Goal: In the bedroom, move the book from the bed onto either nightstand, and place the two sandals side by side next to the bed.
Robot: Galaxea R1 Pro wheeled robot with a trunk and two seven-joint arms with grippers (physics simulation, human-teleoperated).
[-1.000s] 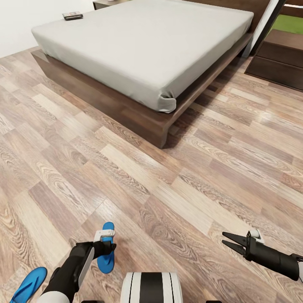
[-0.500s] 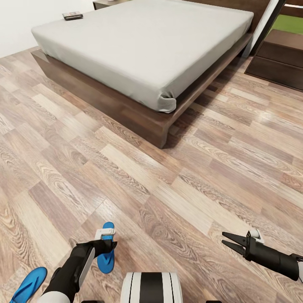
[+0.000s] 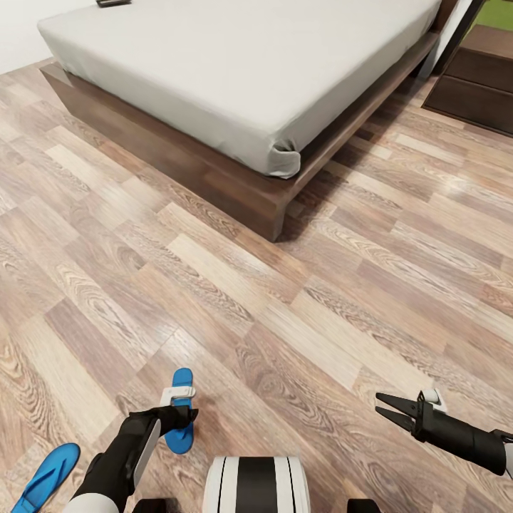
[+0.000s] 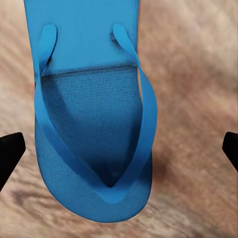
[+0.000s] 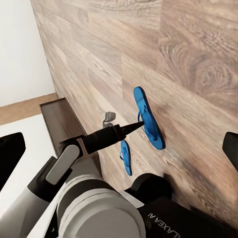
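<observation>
One blue sandal (image 3: pixel 182 377) lies on the wood floor just in front of my base, with my left gripper (image 3: pixel 184 419) directly over its middle. In the left wrist view this sandal (image 4: pixel 94 124) lies strap-up, and the open left gripper (image 4: pixel 119 148) has its two fingertips (image 4: pixel 10 154) far apart on either side, not touching it. The other sandal (image 3: pixel 46 477) lies further left near the picture's corner. My right gripper (image 3: pixel 386 407) hovers open over bare floor. The bed (image 3: pixel 271 78) is ahead; the book (image 3: pixel 112 3) lies at its far left corner.
A dark low dresser (image 3: pixel 477 78) stands at the far right past the bed. My white base (image 3: pixel 256 484) shows at the bottom edge. The right wrist view looks across at my left arm (image 5: pixel 99 141) and both sandals (image 5: pixel 147 121).
The head camera has tilted down a little, so the bed and floor sit higher in the picture. Both arms and the sandals hold their places.
</observation>
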